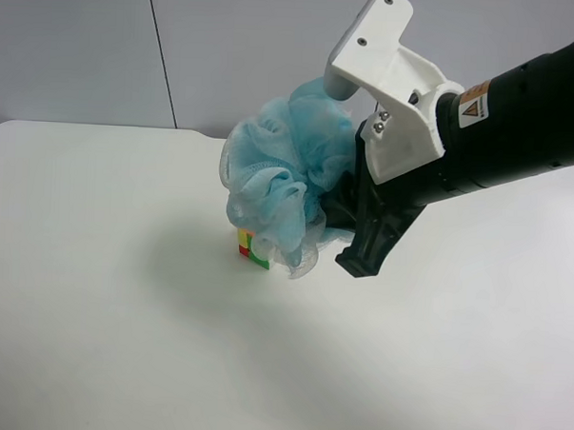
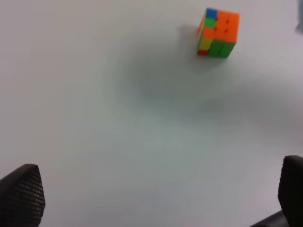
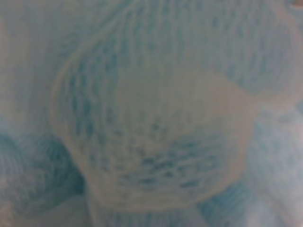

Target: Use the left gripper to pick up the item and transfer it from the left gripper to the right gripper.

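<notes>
The light blue mesh bath pouf [image 1: 279, 177] hangs above the white table [image 1: 111, 322], held at its side by my right gripper [image 1: 342, 217], the black arm with the white bracket at the exterior high view's right. One dark finger [image 1: 366, 252] shows beside the pouf and the other is hidden in the mesh. The pouf [image 3: 151, 113] fills the right wrist view, blurred. My left gripper [image 2: 156, 201] is open and empty over the table, with its fingertips [image 2: 21, 196] far apart. The left arm is out of the exterior high view.
A multicoloured puzzle cube [image 1: 250, 248] stands on the table just under the pouf, partly hidden by it. It also shows in the left wrist view [image 2: 218, 33], some way beyond the left gripper. A grey wall [image 1: 85, 44] runs behind the table.
</notes>
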Robot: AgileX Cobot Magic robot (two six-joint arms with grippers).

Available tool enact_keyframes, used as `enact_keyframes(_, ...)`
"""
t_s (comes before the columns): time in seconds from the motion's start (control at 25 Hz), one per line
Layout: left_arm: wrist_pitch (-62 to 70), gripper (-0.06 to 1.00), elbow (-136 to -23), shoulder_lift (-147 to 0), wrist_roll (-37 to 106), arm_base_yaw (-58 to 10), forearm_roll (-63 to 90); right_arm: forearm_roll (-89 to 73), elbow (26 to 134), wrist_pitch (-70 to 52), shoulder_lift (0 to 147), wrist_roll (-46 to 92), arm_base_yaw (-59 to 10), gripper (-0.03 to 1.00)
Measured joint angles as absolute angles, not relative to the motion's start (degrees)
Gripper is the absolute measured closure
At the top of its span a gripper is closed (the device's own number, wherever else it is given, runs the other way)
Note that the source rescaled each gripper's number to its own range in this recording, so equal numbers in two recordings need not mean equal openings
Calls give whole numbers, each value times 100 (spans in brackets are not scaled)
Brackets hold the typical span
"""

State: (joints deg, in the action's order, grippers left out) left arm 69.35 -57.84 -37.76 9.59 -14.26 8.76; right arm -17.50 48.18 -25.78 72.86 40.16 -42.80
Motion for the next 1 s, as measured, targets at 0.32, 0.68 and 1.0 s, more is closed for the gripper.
enact_keyframes(0.32,6661,-5,-4440,-1883,874,-1426,825,-1750,4818,-2578,7286,3981,-4280,95)
enact_keyframes(0.68,6592,-5,-3436,-175,675,-1426,489,-1750,4818,-2578,7286,3977,-4280,95)
enact_keyframes(1.0,6175,-5,-2970,35,649,-1426,481,-1820,4818,-2578,7286,3977,-4280,96)
